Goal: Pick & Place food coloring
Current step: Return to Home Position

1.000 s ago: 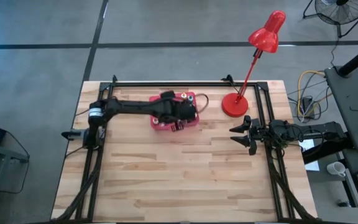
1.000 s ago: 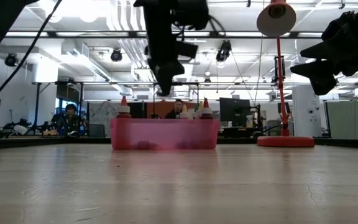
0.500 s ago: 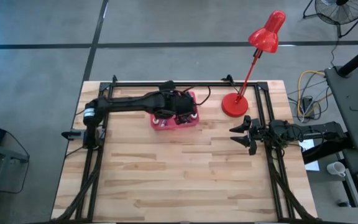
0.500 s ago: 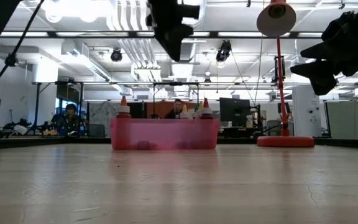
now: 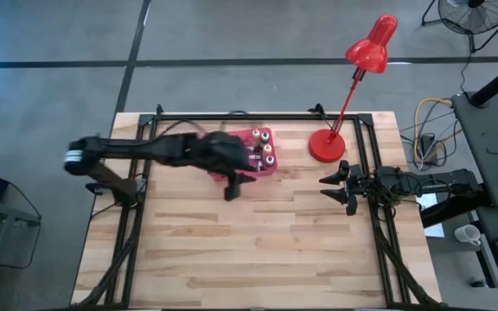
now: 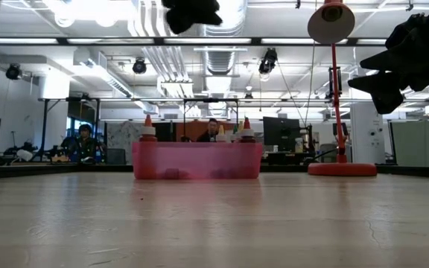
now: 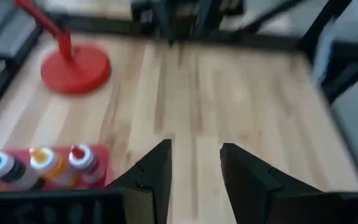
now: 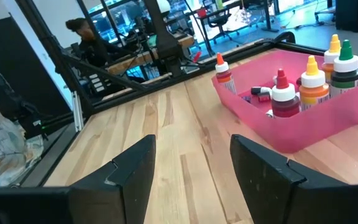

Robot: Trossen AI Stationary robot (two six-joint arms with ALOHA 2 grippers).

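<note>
The food coloring bottles (image 8: 314, 82) stand upright in a shallow red tray (image 5: 251, 168) at the table's far middle. Their caps are red, orange, yellow and green, and a small vial (image 8: 261, 91) lies on the tray floor. They also show in the low view (image 6: 148, 128) and the left wrist view (image 7: 37, 162). My left gripper (image 5: 230, 192) is open and empty, high above the table, just near-side of the tray; its fingers show apart in the left wrist view (image 7: 194, 171). My right gripper (image 5: 337, 184) is open and empty at the table's right edge.
A red desk lamp stands with its round base (image 5: 324, 145) on the table right of the tray, its head (image 5: 372, 45) leaning beyond the far edge. A black frame rail (image 5: 232, 115) runs along the table's edges. Bare wood (image 5: 258, 250) lies on the near side.
My left gripper has risen from just above the tray, up to the top edge of the low view, and swung toward the table's near edge, uncovering the bottles at the tray's right end. The tray and bottles have stayed put.
</note>
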